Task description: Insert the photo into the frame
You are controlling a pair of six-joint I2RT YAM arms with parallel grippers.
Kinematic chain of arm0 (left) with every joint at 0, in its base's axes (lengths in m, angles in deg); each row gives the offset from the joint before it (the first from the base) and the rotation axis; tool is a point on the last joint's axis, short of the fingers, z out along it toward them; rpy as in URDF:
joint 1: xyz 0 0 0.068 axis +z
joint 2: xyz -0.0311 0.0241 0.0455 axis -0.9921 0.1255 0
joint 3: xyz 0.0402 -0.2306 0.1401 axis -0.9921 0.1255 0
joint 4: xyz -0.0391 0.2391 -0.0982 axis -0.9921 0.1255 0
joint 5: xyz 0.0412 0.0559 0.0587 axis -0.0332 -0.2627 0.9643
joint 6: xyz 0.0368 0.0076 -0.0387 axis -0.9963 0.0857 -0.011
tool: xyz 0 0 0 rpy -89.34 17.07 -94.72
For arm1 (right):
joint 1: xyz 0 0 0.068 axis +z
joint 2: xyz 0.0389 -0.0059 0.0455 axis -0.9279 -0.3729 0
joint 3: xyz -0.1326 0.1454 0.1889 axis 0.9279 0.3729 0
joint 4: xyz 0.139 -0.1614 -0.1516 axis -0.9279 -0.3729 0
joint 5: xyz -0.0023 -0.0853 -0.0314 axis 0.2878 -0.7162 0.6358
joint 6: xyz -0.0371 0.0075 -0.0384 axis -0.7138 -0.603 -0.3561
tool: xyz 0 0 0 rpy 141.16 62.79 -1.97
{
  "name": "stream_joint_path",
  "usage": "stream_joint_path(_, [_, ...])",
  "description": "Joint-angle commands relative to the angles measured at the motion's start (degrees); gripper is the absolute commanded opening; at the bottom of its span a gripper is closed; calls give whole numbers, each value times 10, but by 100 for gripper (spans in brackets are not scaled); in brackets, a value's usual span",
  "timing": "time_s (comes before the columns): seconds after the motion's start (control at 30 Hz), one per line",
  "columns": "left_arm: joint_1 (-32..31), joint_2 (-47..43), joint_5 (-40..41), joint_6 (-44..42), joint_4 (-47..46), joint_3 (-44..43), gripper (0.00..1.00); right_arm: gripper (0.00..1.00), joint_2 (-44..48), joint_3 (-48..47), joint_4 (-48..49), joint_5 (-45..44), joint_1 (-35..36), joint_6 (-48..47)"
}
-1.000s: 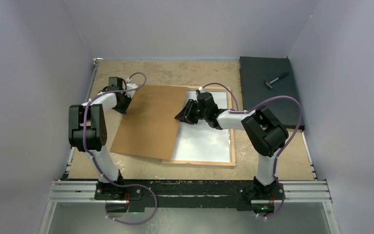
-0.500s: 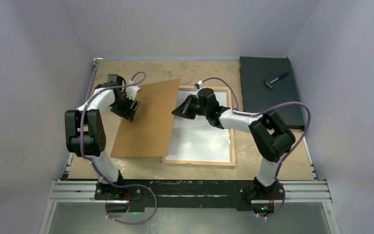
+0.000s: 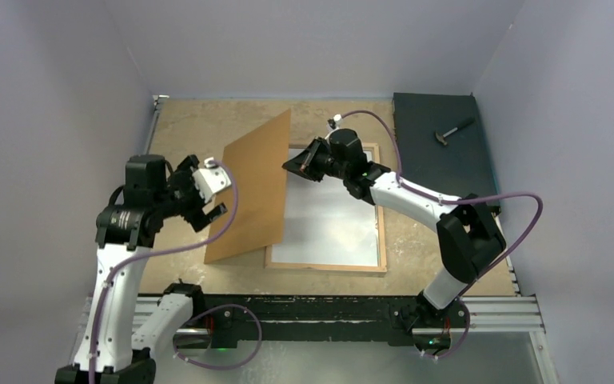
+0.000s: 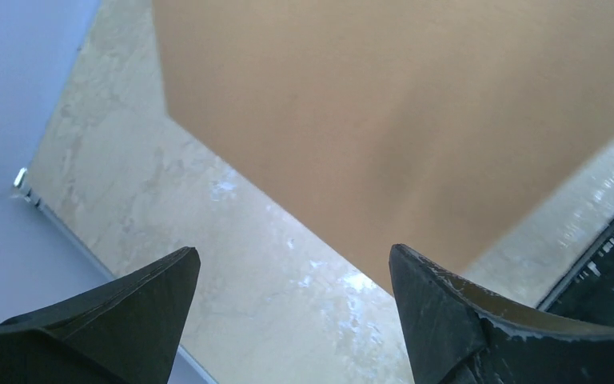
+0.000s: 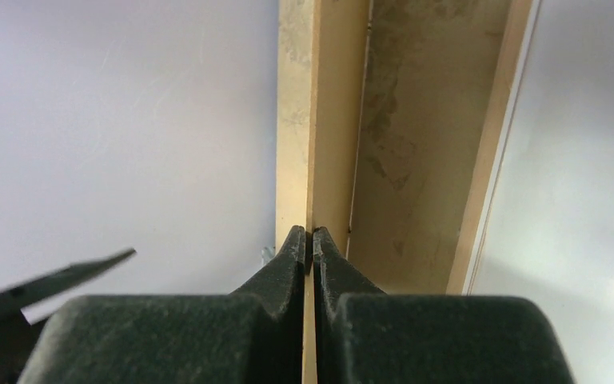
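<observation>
Right gripper (image 3: 294,167) pinched shut on the top edge of the brown board (image 3: 256,188), which stands tilted at the left side of the frame (image 3: 328,265), flat on the table (image 3: 192,120) with the white-backed photo (image 3: 328,216) inside; left gripper (image 3: 217,192) open, clear of the board.

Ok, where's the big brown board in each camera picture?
Top external: the brown board stands tilted, left of centre, at the left edge of the frame.
Left wrist: the board fills the upper middle and right, beyond the open left gripper.
Right wrist: the board is seen nearly edge-on, a thin tan strip pinched by the right gripper.
Shared landmark: the marbled table top shows in all three.
</observation>
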Motion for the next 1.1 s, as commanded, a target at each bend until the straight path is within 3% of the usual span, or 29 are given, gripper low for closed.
stream_joint_path(0.0, [-3,-55,-73,-67,47,62,88,0,28,-49,9,-42,0,32])
stream_joint_path(0.13, [-4,-107,-69,-72,4,130,89,0,42,-51,-15,-69,0,35])
stream_joint_path(0.4, [-4,-110,-131,-100,-75,182,90,0,88,-18,-16,-150,1,84])
stream_joint_path(0.53, [-21,-36,-108,-24,-158,160,91,0,78,-37,-21,-177,2,105])
stream_joint_path(0.67, [-49,38,-117,23,-159,107,91,0,60,-59,-28,-190,2,120])
stream_joint_path(0.8, [-88,1,-135,43,-164,123,92,0,35,-87,-28,-195,2,133])
stream_joint_path(0.9, [-124,-46,-103,25,-160,164,93,0,20,-105,-27,-190,3,139])
stream_joint_path(1.07, [-136,-75,-89,-4,-160,196,93,0,17,-111,-22,-194,8,143])
